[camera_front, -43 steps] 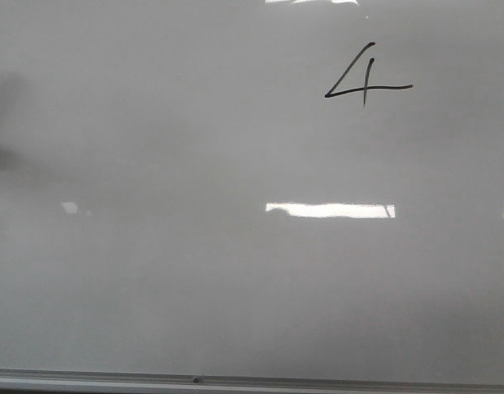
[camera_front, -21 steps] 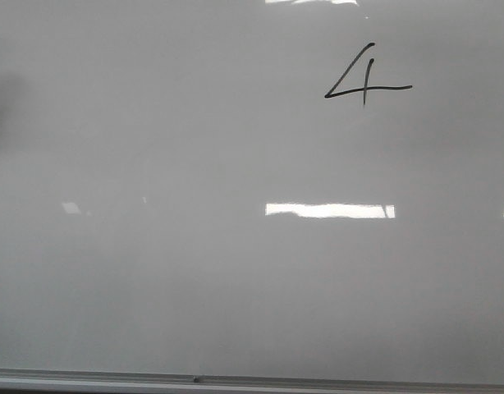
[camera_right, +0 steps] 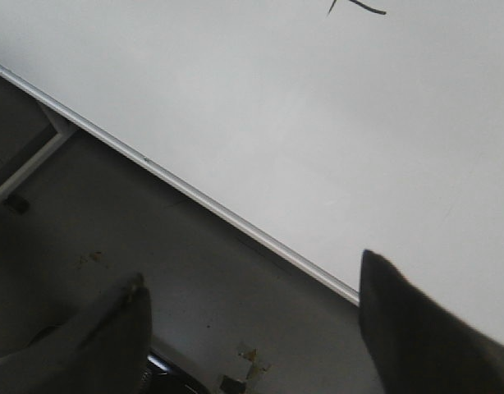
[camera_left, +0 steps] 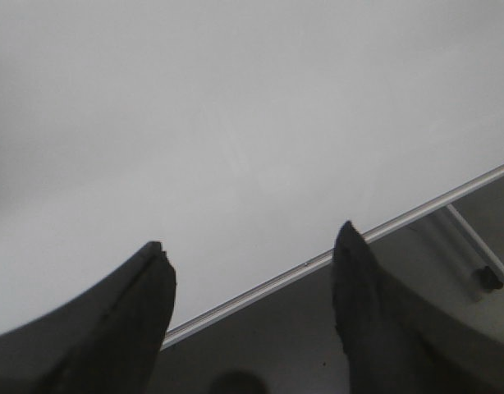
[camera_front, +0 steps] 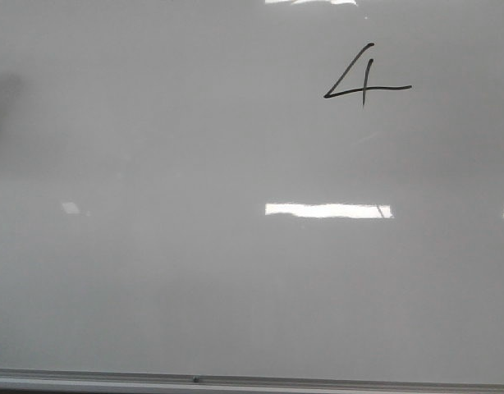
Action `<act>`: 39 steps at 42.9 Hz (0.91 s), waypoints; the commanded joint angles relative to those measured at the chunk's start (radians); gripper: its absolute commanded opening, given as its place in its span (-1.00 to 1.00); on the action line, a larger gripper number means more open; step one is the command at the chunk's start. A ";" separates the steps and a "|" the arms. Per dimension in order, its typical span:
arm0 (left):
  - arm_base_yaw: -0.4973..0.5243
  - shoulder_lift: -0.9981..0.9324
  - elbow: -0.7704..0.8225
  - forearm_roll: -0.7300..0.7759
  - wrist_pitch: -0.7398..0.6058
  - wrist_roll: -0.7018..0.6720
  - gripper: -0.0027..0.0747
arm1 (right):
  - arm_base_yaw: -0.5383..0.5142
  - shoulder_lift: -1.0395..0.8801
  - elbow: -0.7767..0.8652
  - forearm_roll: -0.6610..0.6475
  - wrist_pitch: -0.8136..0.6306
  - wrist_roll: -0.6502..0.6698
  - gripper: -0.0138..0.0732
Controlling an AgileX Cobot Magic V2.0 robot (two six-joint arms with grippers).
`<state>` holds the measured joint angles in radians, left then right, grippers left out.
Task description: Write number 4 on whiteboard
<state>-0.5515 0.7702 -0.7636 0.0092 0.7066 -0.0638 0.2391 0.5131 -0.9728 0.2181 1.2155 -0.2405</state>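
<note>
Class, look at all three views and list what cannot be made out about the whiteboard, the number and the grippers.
- The number 4: in the right wrist view the picture edge cuts off all but a bit of stroke.
- The whiteboard: the front view shows only its bottom frame; other edges lie outside.
- Left gripper and right gripper: absent from the front view.
- No marker shows anywhere.

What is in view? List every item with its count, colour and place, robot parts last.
large glossy pale grey-white whiteboard: one, fills the front view.
thin silver metal frame edge: one, along the board's near edge.
small black hand-drawn number 4: one, board's far right area.
bright white light reflections: several, on the board's surface.
dark grey floor: beyond the board's edge, in both wrist views.
left tool: one, dark, open, empty.
right tool: one, dark, open, empty.
</note>
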 commanded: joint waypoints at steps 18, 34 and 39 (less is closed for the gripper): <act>-0.012 -0.008 -0.033 -0.002 -0.084 0.001 0.07 | -0.003 -0.035 0.020 -0.007 -0.051 0.011 0.56; -0.012 -0.008 -0.033 -0.002 -0.084 0.001 -0.61 | -0.003 -0.035 0.044 -0.027 -0.089 0.083 0.04; -0.012 -0.008 -0.033 -0.002 -0.084 0.001 -0.85 | -0.003 -0.035 0.044 -0.034 -0.089 0.083 -0.23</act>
<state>-0.5553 0.7702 -0.7636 0.0070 0.6929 -0.0638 0.2391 0.4707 -0.9083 0.1873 1.1938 -0.1631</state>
